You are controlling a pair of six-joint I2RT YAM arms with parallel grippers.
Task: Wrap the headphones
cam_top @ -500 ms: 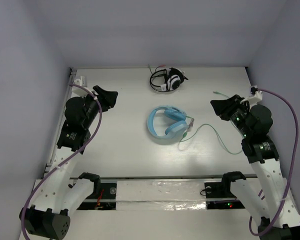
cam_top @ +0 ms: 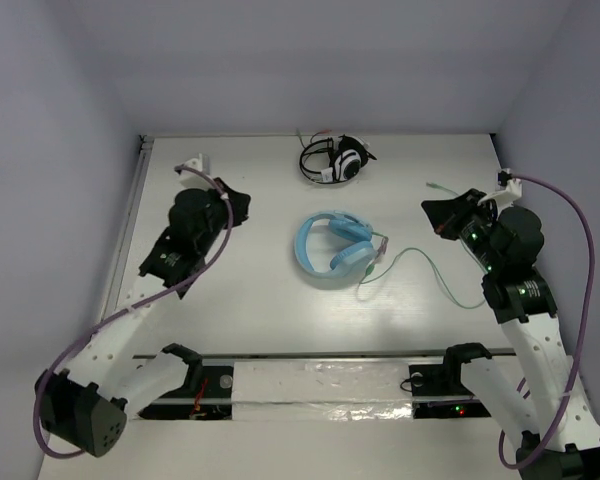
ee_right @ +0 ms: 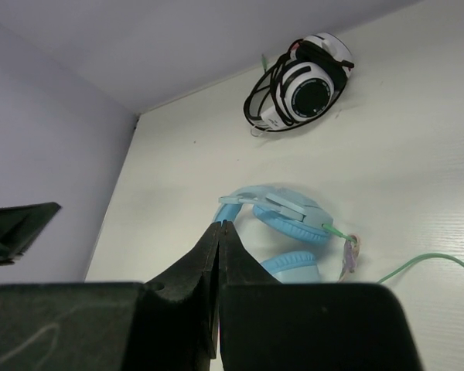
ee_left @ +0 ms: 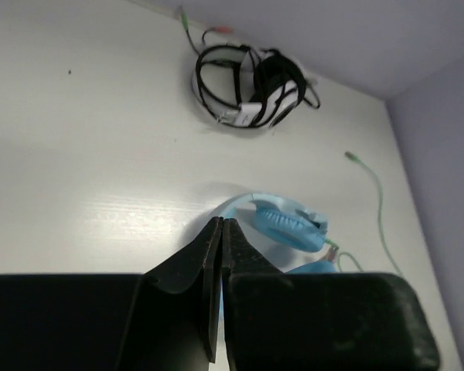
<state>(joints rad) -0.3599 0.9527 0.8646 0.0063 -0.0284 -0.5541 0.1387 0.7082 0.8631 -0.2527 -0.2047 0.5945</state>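
Note:
The light blue headphones (cam_top: 332,250) lie flat mid-table, earcups folded toward the right; they also show in the left wrist view (ee_left: 288,226) and the right wrist view (ee_right: 286,218). Their thin pale green cable (cam_top: 435,275) trails loose to the right, and its plug end (cam_top: 432,185) lies near the right gripper. My left gripper (cam_top: 242,203) is shut and empty, left of the headphones and above the table. My right gripper (cam_top: 430,212) is shut and empty, right of them. Both pairs of jaws are pressed together (ee_left: 220,224) (ee_right: 222,226).
Smaller black-and-white headphones (cam_top: 335,160) with a bundled cable lie near the back wall behind the blue pair. White walls close in the table (cam_top: 240,300) on three sides. A metal rail (cam_top: 310,355) runs along the near edge.
My left arm has swung right and forward, bringing its gripper closer to the blue headphones. The right arm and headphones have not moved.

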